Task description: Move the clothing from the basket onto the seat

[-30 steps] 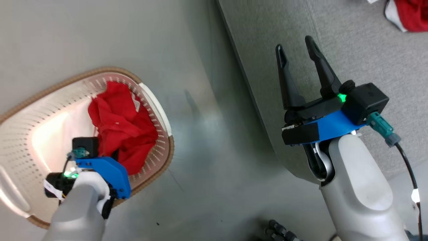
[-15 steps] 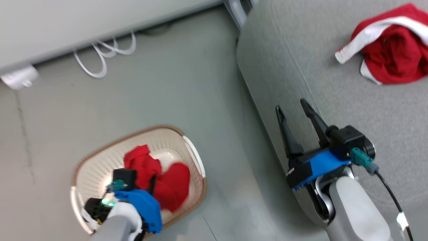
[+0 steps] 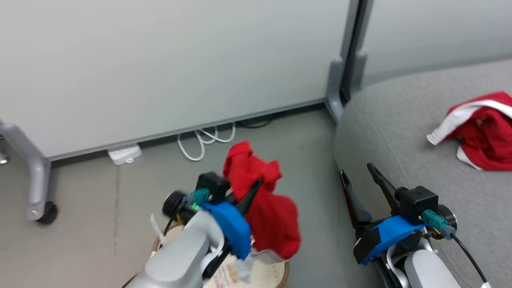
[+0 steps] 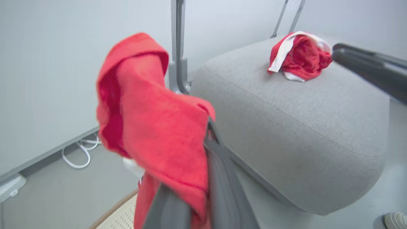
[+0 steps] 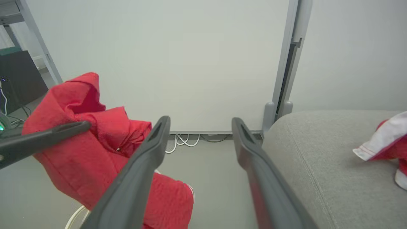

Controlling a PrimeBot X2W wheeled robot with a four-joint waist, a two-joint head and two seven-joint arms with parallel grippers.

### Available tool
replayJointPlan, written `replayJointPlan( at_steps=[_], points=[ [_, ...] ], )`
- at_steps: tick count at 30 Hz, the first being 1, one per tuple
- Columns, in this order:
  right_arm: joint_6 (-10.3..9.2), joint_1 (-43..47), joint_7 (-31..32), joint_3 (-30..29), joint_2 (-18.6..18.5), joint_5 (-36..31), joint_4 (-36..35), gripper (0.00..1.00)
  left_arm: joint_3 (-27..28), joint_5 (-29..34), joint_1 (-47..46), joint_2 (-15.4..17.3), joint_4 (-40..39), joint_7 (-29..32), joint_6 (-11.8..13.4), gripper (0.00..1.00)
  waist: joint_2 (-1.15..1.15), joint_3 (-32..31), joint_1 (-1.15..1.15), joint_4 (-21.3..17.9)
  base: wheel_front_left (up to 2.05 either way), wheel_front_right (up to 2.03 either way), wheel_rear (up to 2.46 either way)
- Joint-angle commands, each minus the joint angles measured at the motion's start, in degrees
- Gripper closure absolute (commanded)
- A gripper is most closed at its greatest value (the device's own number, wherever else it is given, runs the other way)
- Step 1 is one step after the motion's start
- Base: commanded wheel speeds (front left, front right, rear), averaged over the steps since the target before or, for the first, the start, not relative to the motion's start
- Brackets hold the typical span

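My left gripper (image 3: 256, 186) is pinched shut on a red garment (image 3: 272, 216) and holds it up in the air. The cloth is bunched over my dark fingers, with one fold standing above them and the rest hanging down in a loose lump. A strip of white trim shows at its lower edge. Under it, at the bottom of the head view, is the basket (image 3: 285, 276), cream with small holes and a brown rim. It stands on the grey floor to the left of the seat (image 3: 400, 132). The hanging cloth is above the basket, and I cannot tell whether its lowest edge touches the rim.

My right gripper (image 3: 356, 170) is spread wide and holds nothing. It hovers beside the rounded front edge of the seat, with its fingers pointing toward the pale wall.

The seat is a large grey fabric cushion on the right. On top of it lies another red garment (image 3: 484, 136) with a white band, crumpled, well apart from both grippers.

Along the foot of the wall lie looped white cables (image 3: 204, 140) and a small white power block (image 3: 125, 154). A grey post (image 3: 340, 92) stands just beside the far corner of the seat. At the far left is a grey frame leg (image 3: 38, 176) on a black wheel.
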Motion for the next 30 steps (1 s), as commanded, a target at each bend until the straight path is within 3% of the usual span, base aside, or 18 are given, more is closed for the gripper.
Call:
replayJointPlan(
  at_steps=[1, 14, 30],
  points=[
    [-0.02, 1.1, 0.4, -0.1, -0.2, -0.3, -0.8, 0.00, -1.5, -1.0, -2.3, 0.1, -1.5, 0.0, -0.2, 1.00, 0.00, -3.0, 0.02, 3.5, 0.00, 0.00, 0.00],
    [-0.02, 3.3, 2.8, 0.4, 0.4, -0.4, -3.8, 0.00, -9.8, -8.9, -13.7, 0.1, -7.2, 0.6, -0.2, 1.00, 0.00, -4.6, 0.02, 6.2, 0.00, 0.00, 0.00],
    [-0.02, 3.1, 3.9, 3.1, 0.6, 0.4, -3.5, 0.00, -14.5, -15.8, -16.8, 0.1, -5.5, -0.5, 0.2, 1.00, 0.00, -4.7, 0.02, 6.5, 0.00, 0.00, 0.00]
  ],
)
